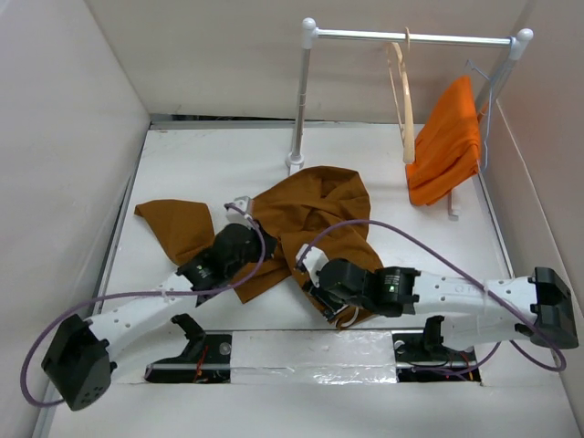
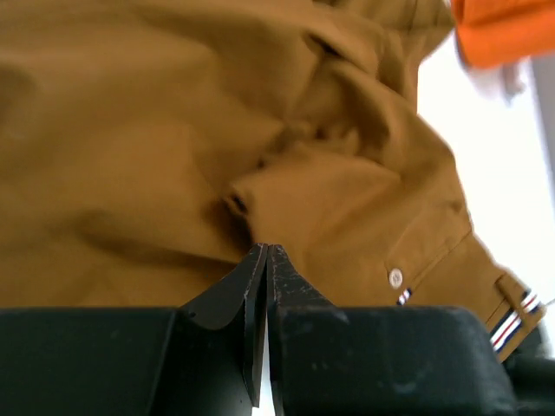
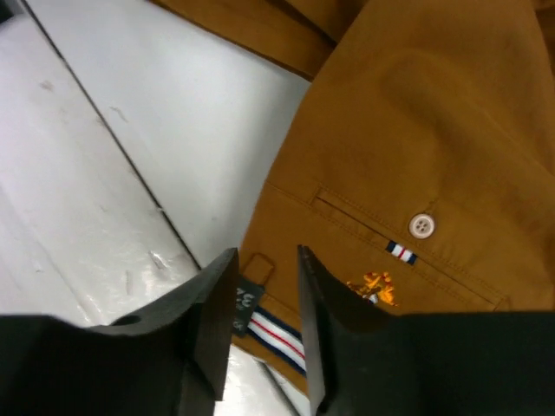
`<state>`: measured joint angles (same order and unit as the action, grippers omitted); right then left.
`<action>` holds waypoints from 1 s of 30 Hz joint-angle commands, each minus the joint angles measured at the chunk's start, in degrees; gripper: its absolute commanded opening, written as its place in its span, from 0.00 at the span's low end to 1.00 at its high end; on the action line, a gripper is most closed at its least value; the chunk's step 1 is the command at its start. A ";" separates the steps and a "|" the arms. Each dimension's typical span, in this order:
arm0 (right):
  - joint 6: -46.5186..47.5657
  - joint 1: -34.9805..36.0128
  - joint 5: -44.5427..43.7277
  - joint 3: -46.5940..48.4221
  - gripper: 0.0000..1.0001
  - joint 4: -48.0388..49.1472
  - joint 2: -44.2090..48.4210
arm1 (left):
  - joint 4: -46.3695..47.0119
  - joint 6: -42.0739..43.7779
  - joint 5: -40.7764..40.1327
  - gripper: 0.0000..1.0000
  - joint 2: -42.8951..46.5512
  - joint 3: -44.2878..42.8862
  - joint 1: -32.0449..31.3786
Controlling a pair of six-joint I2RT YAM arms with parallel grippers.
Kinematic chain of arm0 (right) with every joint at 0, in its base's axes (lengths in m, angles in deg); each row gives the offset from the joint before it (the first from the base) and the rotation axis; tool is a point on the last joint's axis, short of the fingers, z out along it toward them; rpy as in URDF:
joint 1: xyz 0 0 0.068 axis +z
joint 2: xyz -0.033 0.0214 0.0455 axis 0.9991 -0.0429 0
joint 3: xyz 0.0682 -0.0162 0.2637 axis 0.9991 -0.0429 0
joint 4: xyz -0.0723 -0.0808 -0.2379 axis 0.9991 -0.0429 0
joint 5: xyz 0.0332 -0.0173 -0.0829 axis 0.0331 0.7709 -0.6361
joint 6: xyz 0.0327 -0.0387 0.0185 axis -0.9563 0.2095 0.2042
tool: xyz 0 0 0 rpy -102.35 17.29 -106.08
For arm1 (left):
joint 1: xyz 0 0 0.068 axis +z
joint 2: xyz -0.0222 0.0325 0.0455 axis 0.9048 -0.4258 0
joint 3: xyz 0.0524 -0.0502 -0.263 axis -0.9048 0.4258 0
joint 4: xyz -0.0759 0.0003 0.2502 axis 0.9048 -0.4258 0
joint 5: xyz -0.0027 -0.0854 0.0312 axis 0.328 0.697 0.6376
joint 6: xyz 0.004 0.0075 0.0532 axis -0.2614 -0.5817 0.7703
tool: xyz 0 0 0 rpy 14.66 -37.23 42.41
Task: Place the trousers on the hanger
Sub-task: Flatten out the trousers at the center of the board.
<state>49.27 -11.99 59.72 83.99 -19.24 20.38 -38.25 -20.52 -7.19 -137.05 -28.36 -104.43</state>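
Observation:
The rust-brown trousers (image 1: pixel 310 205) lie crumpled in the middle of the table. My left gripper (image 1: pixel 239 214) is over their left part. In the left wrist view its jaws (image 2: pixel 264 247) are closed tip to tip, right at a fold of the trousers (image 2: pixel 260 130). My right gripper (image 1: pixel 312 278) is at the near edge of the cloth. Its jaws (image 3: pixel 266 251) stand apart over the striped waistband (image 3: pixel 277 334) and a dark size label, beside a pale button (image 3: pixel 421 225). The wooden hanger (image 1: pixel 404 100) hangs on the rail at the back, far from both grippers.
A white rack (image 1: pixel 301 100) stands at the back of the table. An orange garment (image 1: pixel 447 146) hangs from its right end on a thin wire hanger (image 1: pixel 479 82). White walls close in the left and right sides. A seam in the table (image 3: pixel 104 147) runs beside the waistband.

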 commanded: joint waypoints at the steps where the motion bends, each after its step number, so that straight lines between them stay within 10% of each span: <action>1: -3.28 3.01 -5.80 0.84 0.50 0.53 -1.54 | -4.48 -1.01 -21.90 0.00 -1.36 -7.00 -8.77; 8: -9.60 7.68 -14.22 -0.31 0.77 3.26 -9.80 | -6.95 -9.63 -20.00 0.30 7.60 3.26 -11.69; 17: -20.32 9.44 -24.52 4.52 0.74 -3.85 -22.71 | -21.01 -26.41 -26.32 0.46 6.03 6.44 -20.91; 30: -31.50 12.17 -35.25 9.01 0.13 -15.72 -23.88 | -19.09 -29.50 -26.06 0.59 -2.24 7.41 -20.92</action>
<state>21.89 -0.13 29.90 91.37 -31.33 -6.55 -58.05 -47.82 -31.14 -138.34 -21.30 -125.13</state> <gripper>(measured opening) 0.157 0.589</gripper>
